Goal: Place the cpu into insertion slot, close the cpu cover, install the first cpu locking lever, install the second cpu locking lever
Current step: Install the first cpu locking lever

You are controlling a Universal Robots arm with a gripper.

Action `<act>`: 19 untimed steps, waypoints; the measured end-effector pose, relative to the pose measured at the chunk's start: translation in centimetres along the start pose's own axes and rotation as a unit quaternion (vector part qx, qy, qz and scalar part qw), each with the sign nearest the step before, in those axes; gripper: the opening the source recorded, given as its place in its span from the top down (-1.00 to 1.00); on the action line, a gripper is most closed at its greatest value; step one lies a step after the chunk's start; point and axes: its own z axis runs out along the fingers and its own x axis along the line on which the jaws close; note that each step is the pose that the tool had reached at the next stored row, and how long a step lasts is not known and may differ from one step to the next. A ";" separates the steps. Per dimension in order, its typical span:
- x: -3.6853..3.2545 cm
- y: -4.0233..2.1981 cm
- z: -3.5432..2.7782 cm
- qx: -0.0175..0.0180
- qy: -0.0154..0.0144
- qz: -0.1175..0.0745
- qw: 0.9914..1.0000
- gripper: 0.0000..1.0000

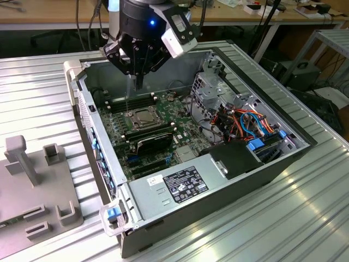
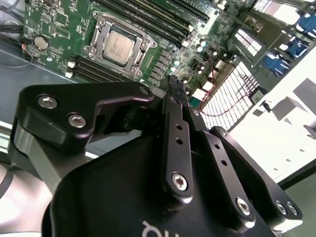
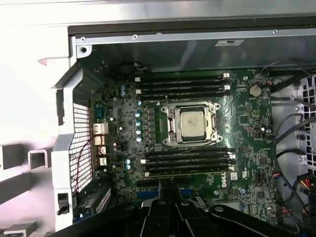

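The cpu (image 3: 193, 123) lies flat in the insertion slot (image 3: 173, 139) on the green board, its silvery top showing in both wrist views and in the exterior view (image 1: 143, 115). The cpu cover (image 3: 193, 105) lies down around the chip as a silver frame (image 2: 95, 48). My gripper (image 1: 138, 83) hangs above the board, a little off the socket toward the case's rear wall, touching nothing. Its black fingers (image 2: 170, 91) are pressed together and shut, with nothing between them. A thin metal rod (image 1: 127, 98) rises beside the socket in the exterior view; what it is I cannot tell.
Black memory slots (image 3: 185, 160) flank the socket on both sides. A black card (image 1: 155, 141) stands close to the socket. Cables (image 1: 245, 123) and a drive cage (image 1: 215, 90) fill the case at the exterior view's right. A grey fixture (image 1: 38, 180) sits outside the case.
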 end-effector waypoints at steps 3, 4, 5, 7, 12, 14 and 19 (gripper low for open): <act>0.56 0.75 0.94 0.000 -0.003 -0.006 1.000 0.79; 0.66 1.22 1.35 0.000 -0.003 -0.008 1.000 0.79; 0.73 1.48 1.63 -0.001 -0.003 -0.008 1.000 0.79; 0.84 1.90 2.08 -0.001 -0.003 -0.010 1.000 0.79; 1.03 2.91 3.35 -0.001 -0.003 -0.014 1.000 0.79; 1.05 3.06 3.78 -0.001 -0.003 -0.016 1.000 0.79; 1.09 3.09 5.17 -0.001 -0.003 -0.021 1.000 0.79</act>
